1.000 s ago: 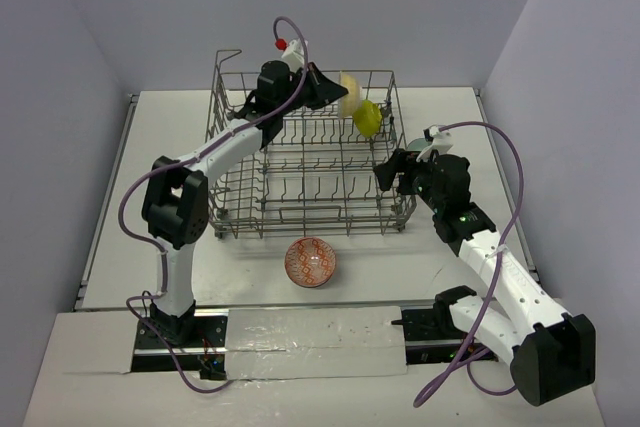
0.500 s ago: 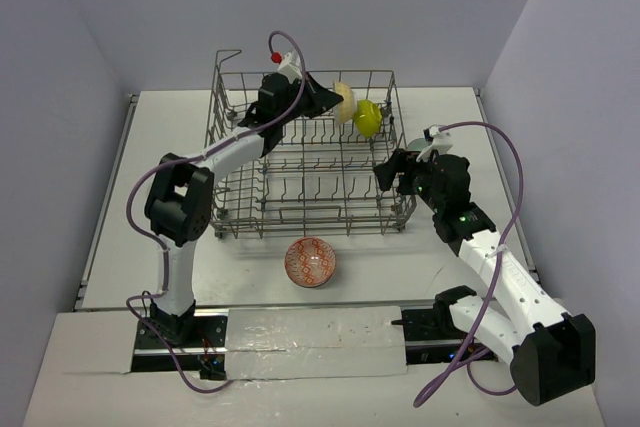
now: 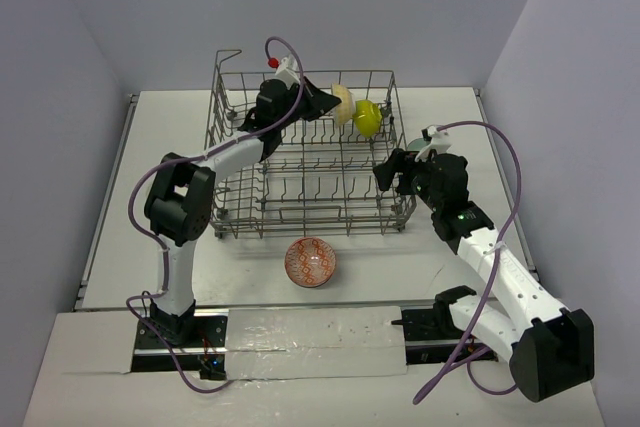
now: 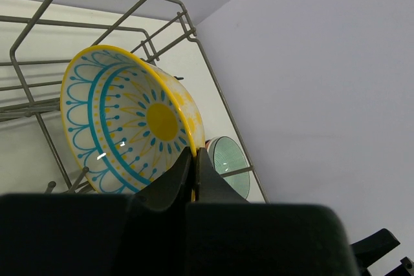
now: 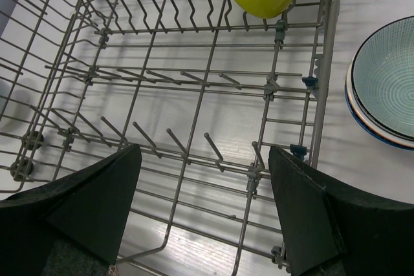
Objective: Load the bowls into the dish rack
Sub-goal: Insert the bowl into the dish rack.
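Left tool tight on yellow bowl, teal pattern only in wrist view

At least five bowls, one dish rack

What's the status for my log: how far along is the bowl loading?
Done: the lime bowl stands in the far right corner of the dish rack. In hand: the left gripper is shut on the yellow patterned bowl beside it. Left: the red-white bowl on the table in front, and the stack of bowls with the teal one on top outside the rack's right side; the right gripper hangs open.
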`<state>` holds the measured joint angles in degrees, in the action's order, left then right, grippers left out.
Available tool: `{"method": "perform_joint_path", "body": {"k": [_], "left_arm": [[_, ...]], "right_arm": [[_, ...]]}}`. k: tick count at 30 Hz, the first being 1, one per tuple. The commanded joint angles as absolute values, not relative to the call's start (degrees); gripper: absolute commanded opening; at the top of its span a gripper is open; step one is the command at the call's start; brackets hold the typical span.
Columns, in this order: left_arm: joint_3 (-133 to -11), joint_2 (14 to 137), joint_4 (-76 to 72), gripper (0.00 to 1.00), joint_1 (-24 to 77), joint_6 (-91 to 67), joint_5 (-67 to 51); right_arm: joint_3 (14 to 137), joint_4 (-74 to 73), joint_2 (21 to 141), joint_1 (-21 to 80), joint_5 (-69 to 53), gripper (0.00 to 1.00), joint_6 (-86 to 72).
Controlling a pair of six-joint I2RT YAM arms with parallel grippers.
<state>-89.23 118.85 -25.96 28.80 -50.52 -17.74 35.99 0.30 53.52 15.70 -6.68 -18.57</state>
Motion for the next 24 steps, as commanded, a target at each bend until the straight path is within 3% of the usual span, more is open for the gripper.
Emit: {"method": "perform_joint_path", "body": {"k": [1, 15, 24], "left_arm": [[-89.0, 114.3, -31.0, 0.00, 27.8, -50.1, -17.6], [-97.7, 118.8, -23.6, 0.00, 27.7, -49.0, -26.2], [-96.9, 119.3, -21.9, 0.00, 27.2, -48.1, -27.0]], "right_arm": [[38.0, 2.7, 53.7, 15.5, -6.2, 0.87, -18.0], [38.0, 2.9, 53.9, 15.5, -6.2, 0.87, -18.1], [38.1, 2.9, 54.4, 15.5, -6.2, 0.87, -18.0]]}}
